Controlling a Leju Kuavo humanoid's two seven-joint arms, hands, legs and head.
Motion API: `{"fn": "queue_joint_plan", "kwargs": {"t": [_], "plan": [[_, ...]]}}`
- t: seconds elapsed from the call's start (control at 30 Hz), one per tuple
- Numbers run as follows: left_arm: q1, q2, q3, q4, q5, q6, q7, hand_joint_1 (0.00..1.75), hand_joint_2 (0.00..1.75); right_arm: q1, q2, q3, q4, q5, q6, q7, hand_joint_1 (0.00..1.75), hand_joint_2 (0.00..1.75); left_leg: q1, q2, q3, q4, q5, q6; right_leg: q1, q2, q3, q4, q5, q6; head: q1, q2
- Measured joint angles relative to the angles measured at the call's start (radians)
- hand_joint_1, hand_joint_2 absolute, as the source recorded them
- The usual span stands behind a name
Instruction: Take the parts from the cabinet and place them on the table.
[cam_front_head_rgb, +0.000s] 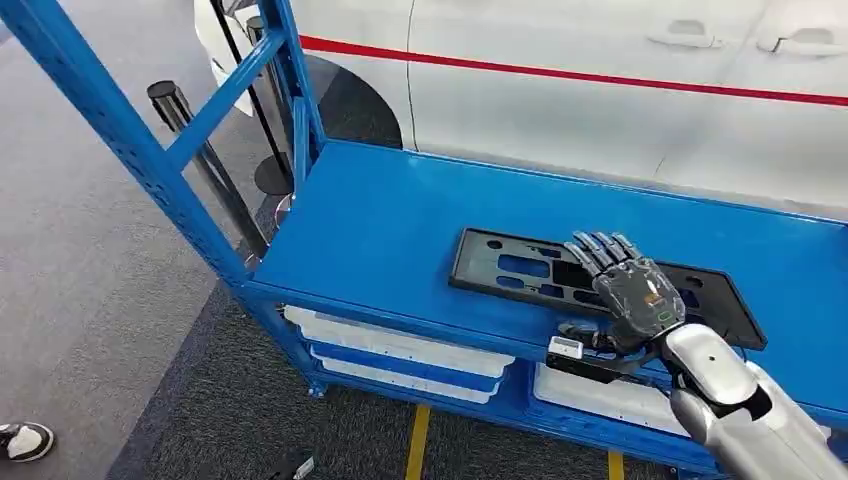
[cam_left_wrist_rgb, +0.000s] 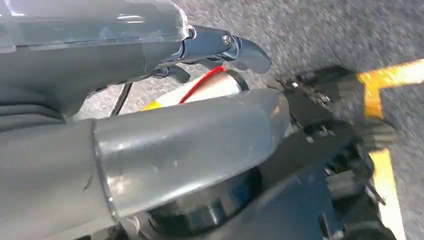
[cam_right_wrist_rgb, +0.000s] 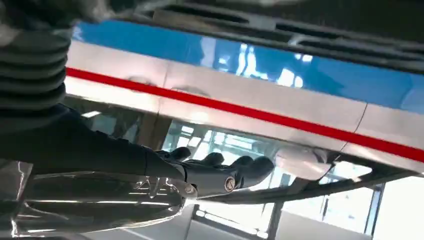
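- The black part (cam_front_head_rgb: 600, 283) lies flat on the blue shelf (cam_front_head_rgb: 390, 230), near its front edge.
- The right hand (cam_front_head_rgb: 628, 290) hovers above it, fingers extended, thumb towards the front edge.
- Left hand (cam_left_wrist_rgb: 150, 130): hanging low over the carpet.
- Bare shelf stretches leftward.

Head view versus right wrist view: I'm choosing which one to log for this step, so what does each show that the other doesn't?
Head view alone: white bins on the lower level and grey carpet. Right wrist view alone: the hand's dark fingers from close behind, and windows beyond. Both share the blue shelf, the flat black part and the white car body with its red stripe.
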Motion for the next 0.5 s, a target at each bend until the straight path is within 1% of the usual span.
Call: {"fn": "queue_joint_plan", "kwargs": {"t": [0.03,0.13,0.23,0.4,0.5], "plan": [[-0.002,0.000,0.000,0.000,0.000,0.000,-0.002,0.00,0.00,0.002,0.004,0.000,0.007,0.000,0.008,0.000,0.00,1.75,0.000,0.000,0.006,-0.009,-0.007,-0.001,0.000,0.000,0.000,0.000,-0.003,-0.002,0.000,0.000],[-0.001,0.000,0.000,0.000,0.002,0.001,-0.008,0.00,0.00,0.006,0.023,0.001,0.034,0.000,0.008,0.005,0.00,1.75,0.000,0.000,0.010,-0.014,-0.008,-0.001,0.001,0.000,0.002,0.001,-0.006,-0.005,0.000,0.000],[-0.002,0.001,0.000,0.000,0.003,0.001,-0.016,0.00,0.00,0.009,0.042,0.004,0.064,0.008,0.009,0.008,0.00,1.75,0.000,0.000,0.010,-0.016,-0.007,-0.002,0.001,-0.001,0.002,0.003,-0.006,-0.006,0.000,0.000],[-0.002,0.000,0.000,0.000,0.003,0.001,-0.017,0.00,0.00,0.009,0.043,0.005,0.065,0.008,0.009,0.008,0.00,1.75,0.000,0.000,0.011,-0.016,-0.007,-0.003,0.001,-0.001,0.002,0.003,-0.006,-0.006,0.000,0.000],[-0.001,0.000,0.000,0.000,0.004,0.001,-0.018,0.00,0.00,0.008,0.064,0.008,0.093,0.010,0.014,0.008,0.00,1.75,0.001,0.000,0.011,-0.016,-0.006,-0.007,0.000,-0.001,0.004,0.003,-0.006,-0.006,0.000,0.000]]}}
